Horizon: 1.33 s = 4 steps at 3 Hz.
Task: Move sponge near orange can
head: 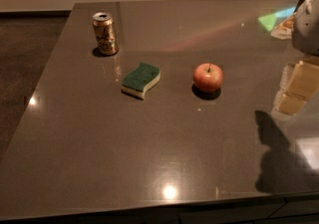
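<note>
The sponge [141, 79], dark green on top with pale yellow foam below and a wavy edge, lies flat on the dark table [99, 158] left of centre. The orange can [105, 33] stands upright at the far left, a short way behind and to the left of the sponge, apart from it. My gripper [307, 21] shows only as a pale shape at the right edge of the view, partly cut off. It is far to the right of the sponge and holds nothing that I can see.
A red-yellow apple [208, 77] sits right of the sponge. The arm's shadow [271, 153] falls on the table at the near right. Pale reflections show at the right. The table's left edge borders a dark floor [25, 49].
</note>
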Available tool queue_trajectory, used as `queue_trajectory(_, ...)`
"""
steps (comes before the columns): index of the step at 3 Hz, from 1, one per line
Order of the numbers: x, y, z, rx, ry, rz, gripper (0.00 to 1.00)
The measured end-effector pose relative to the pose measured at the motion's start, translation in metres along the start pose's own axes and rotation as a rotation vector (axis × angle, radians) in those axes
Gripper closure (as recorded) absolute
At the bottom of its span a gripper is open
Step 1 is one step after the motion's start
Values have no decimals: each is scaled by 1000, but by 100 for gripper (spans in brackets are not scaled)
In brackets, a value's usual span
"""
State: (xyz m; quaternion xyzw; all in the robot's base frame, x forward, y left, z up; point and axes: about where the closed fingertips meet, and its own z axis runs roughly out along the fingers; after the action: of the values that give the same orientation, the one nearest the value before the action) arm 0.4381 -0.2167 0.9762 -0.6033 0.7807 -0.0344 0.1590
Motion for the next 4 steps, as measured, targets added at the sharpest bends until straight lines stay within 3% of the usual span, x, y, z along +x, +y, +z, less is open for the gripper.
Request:
queue_trajectory(1,-2,-1,0,5,-4,-1,0)
queue_trajectory(2,-21,-10,7,25,-49,-9,0)
queue_trajectory(3,-53,-24,27,28,-107,-18,0)
queue_trajectory(4,-86,-41,53,0,-154,-17,0)
